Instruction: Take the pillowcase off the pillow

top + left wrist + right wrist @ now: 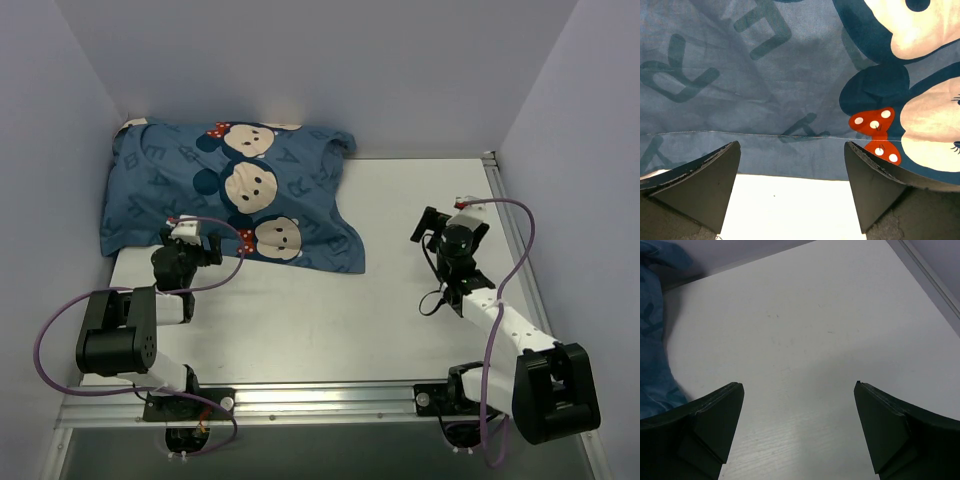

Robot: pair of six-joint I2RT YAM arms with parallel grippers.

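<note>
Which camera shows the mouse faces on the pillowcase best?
The top external view: the whole pillowcase shows, all three faces. The left wrist view has its near edge and parts of two faces; the right wrist view, just a blue edge.

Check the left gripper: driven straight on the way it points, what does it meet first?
The pillowcase first: its near hem lies just ahead of the open jaws of the left gripper in the wrist view. Whether it would catch the hem or ride over it is unclear.
</note>
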